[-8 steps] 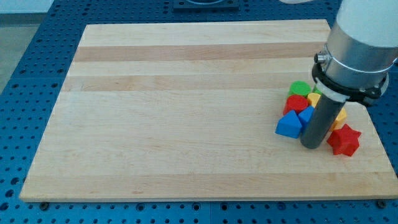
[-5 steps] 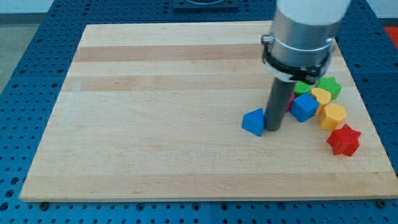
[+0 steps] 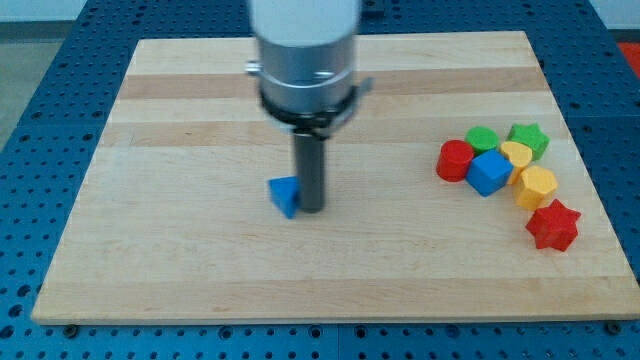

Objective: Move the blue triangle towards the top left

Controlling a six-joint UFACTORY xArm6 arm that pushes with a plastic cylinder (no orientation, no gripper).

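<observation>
The blue triangle (image 3: 285,195) lies on the wooden board (image 3: 180,120), a little left of the board's middle. My tip (image 3: 312,208) stands right against the triangle's right side, touching it. The rod rises from there to the arm's grey and white body at the view's top.
A cluster of blocks sits at the board's right: a red cylinder (image 3: 454,160), a blue cube (image 3: 489,172), a green cylinder (image 3: 483,139), a green star (image 3: 528,139), a yellow heart (image 3: 516,154), a yellow hexagon (image 3: 536,186) and a red star (image 3: 552,225).
My tip has swept left across the board, pushing the blue triangle out of the right-hand cluster to left of the middle. The other blocks stay at the right.
</observation>
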